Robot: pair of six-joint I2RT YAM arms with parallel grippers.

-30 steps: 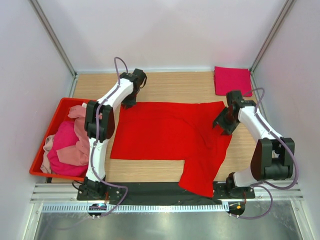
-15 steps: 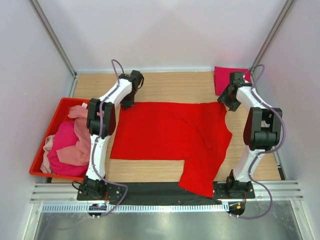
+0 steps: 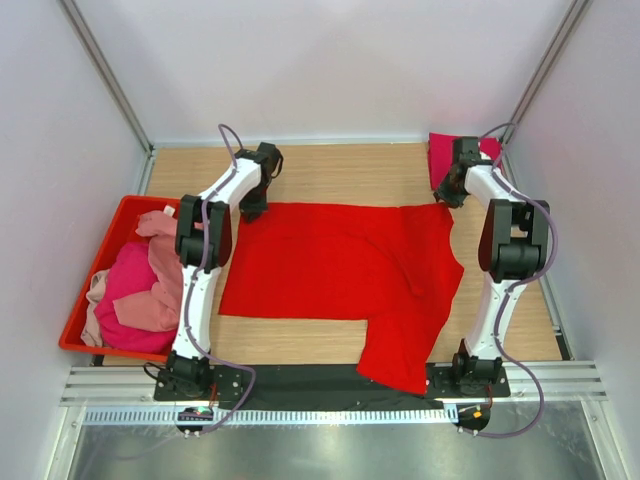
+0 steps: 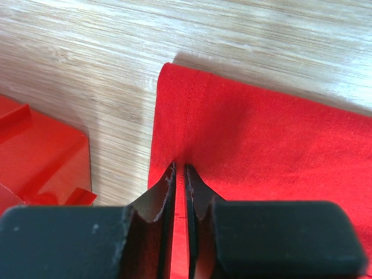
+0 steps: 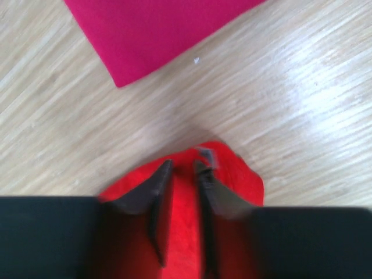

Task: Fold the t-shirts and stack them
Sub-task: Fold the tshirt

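Red cotton covers the middle of the wooden table (image 3: 330, 165): a bright red t-shirt (image 3: 340, 265) lies spread nearly flat, its far edge straight. One flap reaches down to the near edge of the table, between the arm bases. The cloth is smooth on the left and softly creased on the right. The left arm reaches away from its base to the shirt's far left corner. There the left gripper (image 4: 179, 167) has its fingers pressed almost together, pinching the stitched hem between them. The right arm stretches the same way to the far right corner. The right gripper (image 5: 185, 163) has a narrow gap between its fingers, and a bunched tip of the red cloth is nipped in that gap. Just beyond it, in the table's far right corner, lies a folded magenta t-shirt (image 5: 157, 29). At the left edge stands a red bin (image 3: 103, 245) holding a crumpled magenta shirt (image 3: 130, 280) and a pale pink shirt (image 3: 165, 260).
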